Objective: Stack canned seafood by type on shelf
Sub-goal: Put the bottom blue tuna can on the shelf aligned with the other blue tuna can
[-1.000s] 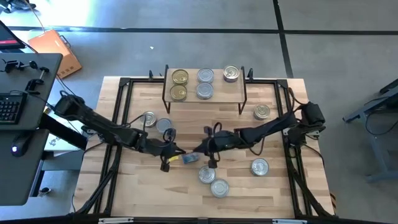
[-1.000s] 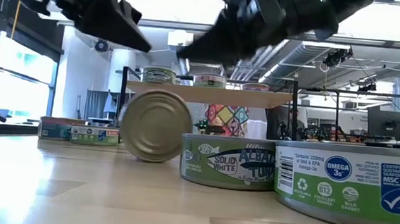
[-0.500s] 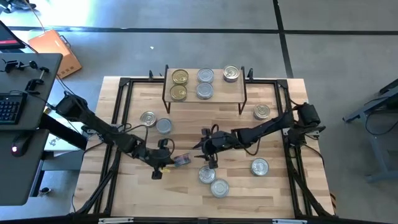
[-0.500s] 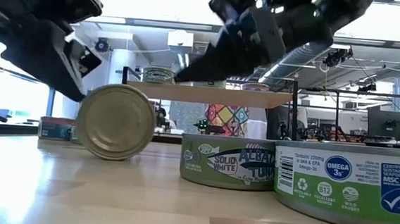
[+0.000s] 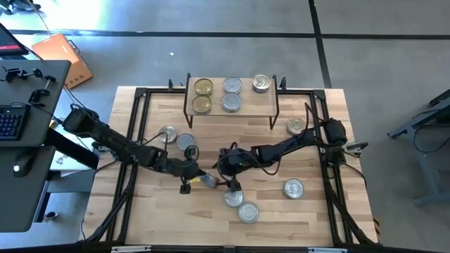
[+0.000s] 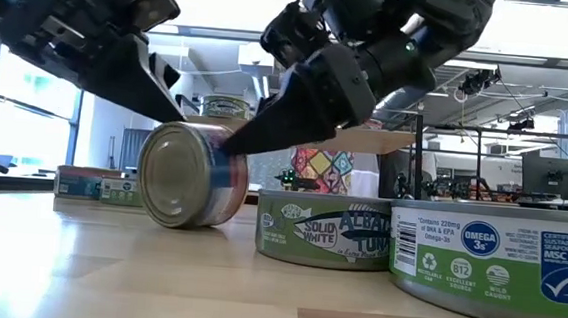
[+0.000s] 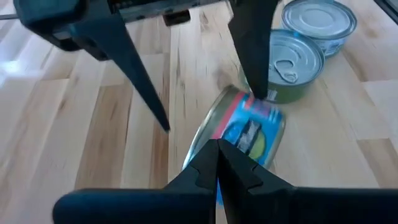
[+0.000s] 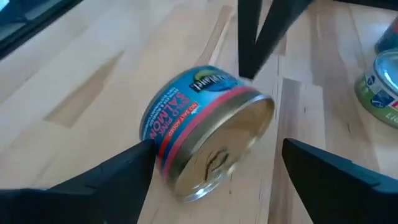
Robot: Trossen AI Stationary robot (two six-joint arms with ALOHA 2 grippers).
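A blue-and-red salmon can (image 8: 205, 130) stands on its curved wall on the table (image 5: 209, 180), between my two grippers. Its ring-pull lid faces the right wrist camera. My left gripper (image 7: 217, 144) is shut, tips at the can's wall. My right gripper (image 8: 216, 146) is open and straddles the can. The shelf (image 5: 249, 105) at the far edge holds two gold-lidded cans (image 5: 202, 95) and three silver ones (image 5: 232, 86). My left gripper presses its shut fingertips (image 7: 219, 149) on the can's labelled wall (image 7: 245, 134), slanting down from the table's left. The can stays on its edge on the table. My right gripper comes slanting down from the right. One finger (image 8: 124, 174) lies against the can's labelled wall (image 8: 158, 134). The other finger (image 8: 323, 168) stands clear beside the lid.
Loose cans lie flat on the table: two left of centre (image 5: 176, 138), one at the right (image 5: 297, 126), three near the front (image 5: 233, 197), (image 5: 247, 211), (image 5: 294, 188). Two of them stand close beside the salmon can (image 6: 324, 227). Black frame rails run along the table's edges.
My right gripper has opened, come down and moved toward the table's left until its fingers straddle the can. My left gripper has sunk toward the can. The can, on its edge, has rolled a little leftward and turned, so its label now shows in the low view.
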